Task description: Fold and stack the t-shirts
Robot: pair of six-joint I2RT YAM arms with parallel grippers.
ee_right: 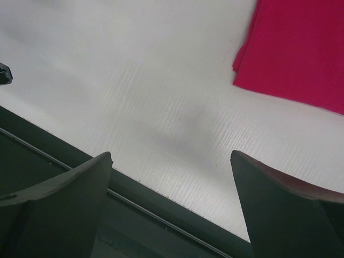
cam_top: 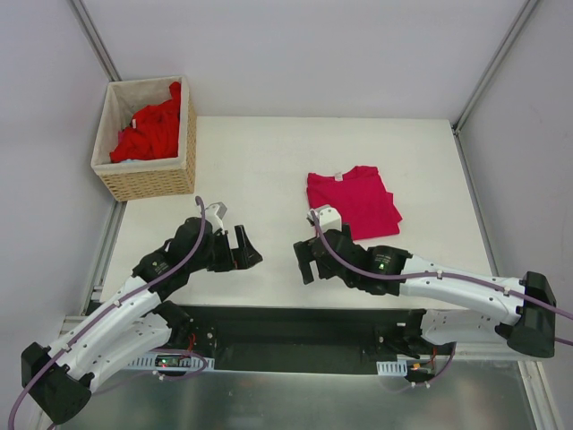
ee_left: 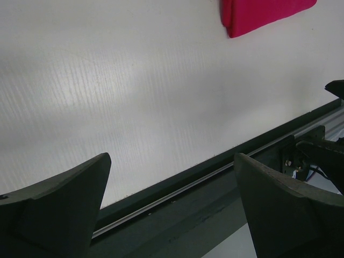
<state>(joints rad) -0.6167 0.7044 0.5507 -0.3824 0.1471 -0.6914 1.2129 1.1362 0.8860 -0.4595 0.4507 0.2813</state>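
Between shirts, I'd say. One magenta shirt (cam_top: 351, 202) lies folded flat on the table (cam_top: 260, 161), right of centre, with a white label at its far edge. Red shirts (cam_top: 146, 134) are bunched in the basket (cam_top: 148, 184) at the far left corner.

Left gripper (cam_top: 248, 250) and right gripper (cam_top: 303, 261) hang well above the table by the near edge, facing each other, jaws spread wide, nothing in either. Neither touches the folded shirt. The right one is near its near edge, the left one well apart.

Next move, my guess: left arm goes to the basket, pinches one red shirt off the top and brings it to the bare table left of the folded one to spread. The heap looks tangled, so it needs a grab on one shirt only.

Can't tell:
- how many shirts are in the basket, the heap hides the count
- how many layers the folded shirt has, seen from above

Wrist views catch only a corner of the folded shirt, bare table and the frame rail. The basket is in neither.
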